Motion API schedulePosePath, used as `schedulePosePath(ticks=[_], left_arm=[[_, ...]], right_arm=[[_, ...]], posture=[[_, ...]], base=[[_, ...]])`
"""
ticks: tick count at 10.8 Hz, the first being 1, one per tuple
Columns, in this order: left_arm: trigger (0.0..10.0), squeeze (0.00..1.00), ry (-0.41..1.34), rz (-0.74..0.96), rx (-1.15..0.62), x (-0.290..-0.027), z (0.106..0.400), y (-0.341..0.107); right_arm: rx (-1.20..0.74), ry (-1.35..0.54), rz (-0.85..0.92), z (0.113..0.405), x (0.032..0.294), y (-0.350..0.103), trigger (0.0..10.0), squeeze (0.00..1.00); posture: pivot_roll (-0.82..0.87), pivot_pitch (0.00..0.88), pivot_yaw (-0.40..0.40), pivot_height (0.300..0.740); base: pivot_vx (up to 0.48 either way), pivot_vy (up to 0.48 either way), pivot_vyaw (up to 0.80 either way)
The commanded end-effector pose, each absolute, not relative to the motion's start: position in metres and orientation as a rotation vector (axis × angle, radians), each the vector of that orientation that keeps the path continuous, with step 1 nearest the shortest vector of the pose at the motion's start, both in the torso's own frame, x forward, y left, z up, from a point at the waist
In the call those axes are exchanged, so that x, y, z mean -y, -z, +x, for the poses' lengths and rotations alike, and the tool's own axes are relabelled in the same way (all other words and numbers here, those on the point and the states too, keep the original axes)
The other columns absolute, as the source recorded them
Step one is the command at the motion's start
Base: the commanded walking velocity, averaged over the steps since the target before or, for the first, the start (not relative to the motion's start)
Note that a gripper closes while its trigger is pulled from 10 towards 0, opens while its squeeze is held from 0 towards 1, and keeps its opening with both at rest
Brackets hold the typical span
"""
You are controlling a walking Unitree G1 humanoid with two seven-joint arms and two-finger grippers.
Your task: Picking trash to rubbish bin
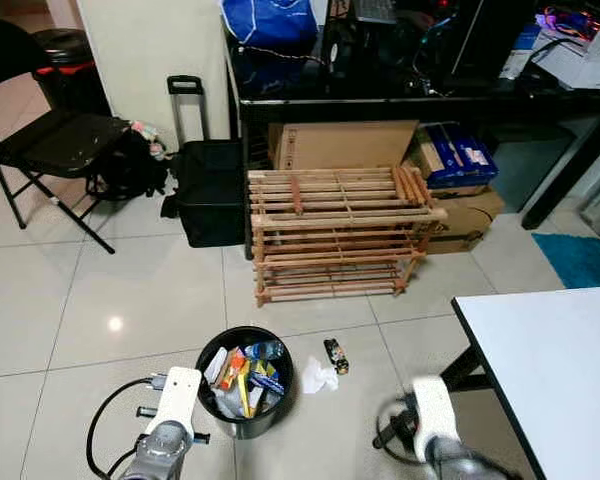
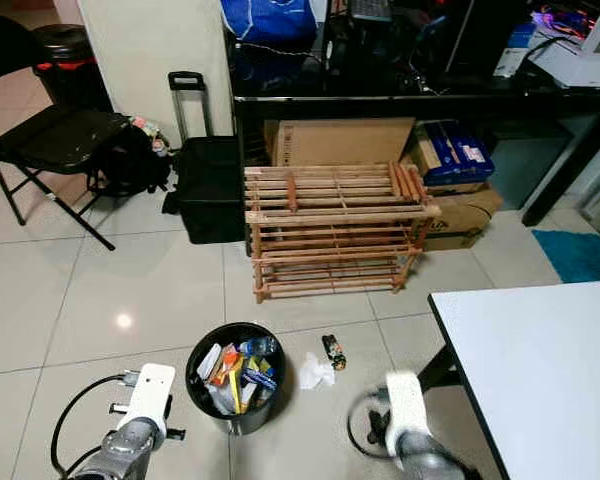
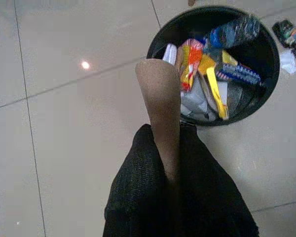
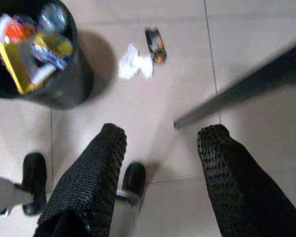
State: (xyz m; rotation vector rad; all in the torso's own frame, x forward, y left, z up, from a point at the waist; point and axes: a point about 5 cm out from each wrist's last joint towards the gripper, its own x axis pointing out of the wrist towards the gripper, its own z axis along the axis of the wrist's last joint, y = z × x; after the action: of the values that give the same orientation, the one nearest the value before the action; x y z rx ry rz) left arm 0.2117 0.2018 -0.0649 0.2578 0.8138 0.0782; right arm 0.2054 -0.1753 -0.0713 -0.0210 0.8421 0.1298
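A round black rubbish bin (image 1: 242,330) stands on the tiled floor, holding several wrappers and a plastic bottle. Just right of it lie a crumpled white tissue (image 1: 318,377) and a small dark wrapper (image 1: 336,355). In the left wrist view my left gripper (image 3: 165,148) is shut on a flat brown cardboard strip (image 3: 160,94), whose tip reaches over the near rim of the bin (image 3: 264,54). My right gripper (image 4: 163,136) hangs open above bare floor with nothing between its fingers. The tissue (image 4: 134,64) and the wrapper (image 4: 156,45) lie ahead of it.
A wooden shoe rack (image 1: 335,235) stands behind the bin, with cardboard boxes and a black suitcase (image 1: 210,185) around it. A folding chair (image 1: 55,135) is at far left. A white table (image 1: 550,360) fills the right; its dark leg (image 4: 237,89) passes close to my right gripper.
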Motion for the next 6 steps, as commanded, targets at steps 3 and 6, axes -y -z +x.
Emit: schedulePosePath(ticks=[3,6], left_arm=[[10.0,0.00,-0.097,0.256,-0.631,-0.196,0.254,0.035],[10.0,0.00,-0.079,0.260,-0.508,-0.187,0.278,0.014]], right_arm=[[-0.523,-0.364,-0.108,0.264,0.149,0.025,10.0,0.00],[-0.346,-0.446,-0.062,0.292,0.130,-0.007,10.0,0.00]], posture=[[0.02,0.018,-0.067,0.740],[0.01,0.017,-0.068,0.740]], base=[[0.000,0.000,0.00],[0.000,0.000,0.00]])
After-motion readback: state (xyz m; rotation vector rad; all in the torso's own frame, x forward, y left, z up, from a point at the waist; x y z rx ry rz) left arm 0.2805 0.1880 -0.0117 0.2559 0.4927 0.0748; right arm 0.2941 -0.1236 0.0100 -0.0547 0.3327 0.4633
